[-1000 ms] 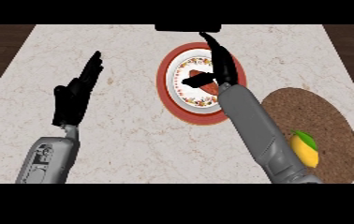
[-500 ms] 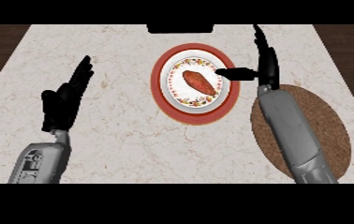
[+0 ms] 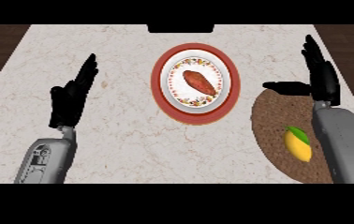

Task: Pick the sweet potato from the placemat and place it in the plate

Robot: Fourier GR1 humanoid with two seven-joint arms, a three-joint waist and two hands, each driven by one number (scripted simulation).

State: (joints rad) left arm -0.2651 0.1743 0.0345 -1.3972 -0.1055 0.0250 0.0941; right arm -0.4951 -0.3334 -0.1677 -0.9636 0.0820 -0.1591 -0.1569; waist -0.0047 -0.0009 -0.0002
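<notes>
Left robot hand [image 3: 71, 96]: at the left side of the counter [image 3: 117, 138], fingers straight and spread slightly, pointing to the far side, holding nothing. Grey forearm enters from the near left corner. Resting posture.

Counter: pale marbled top, veined in beige. A dark rectangular object [image 3: 180, 28] sits at the far edge, near the middle; cannot tell what it is.

Plate [image 3: 166, 89]: centre of the counter, round, with a broad red rim and a white inner field ringed by a small floral pattern. Sweet potato [image 3: 199, 82]: lying in the white centre of the plate, reddish-brown, elongated, long axis running from far left to near right. Nothing touches it.

Placemat [image 3: 280, 120]: brown, rounded, woven look, just right of the plate, its left edge close to the red rim. A lemon [image 3: 298, 144], yellow with a green end, lies on the near part of the placemat, beside the right forearm.

Right robot hand [image 3: 319, 78]: over the far right part of the placemat, fingers straight and extended to the far side, thumb stuck out to the left, empty. Well apart from the plate.
</notes>
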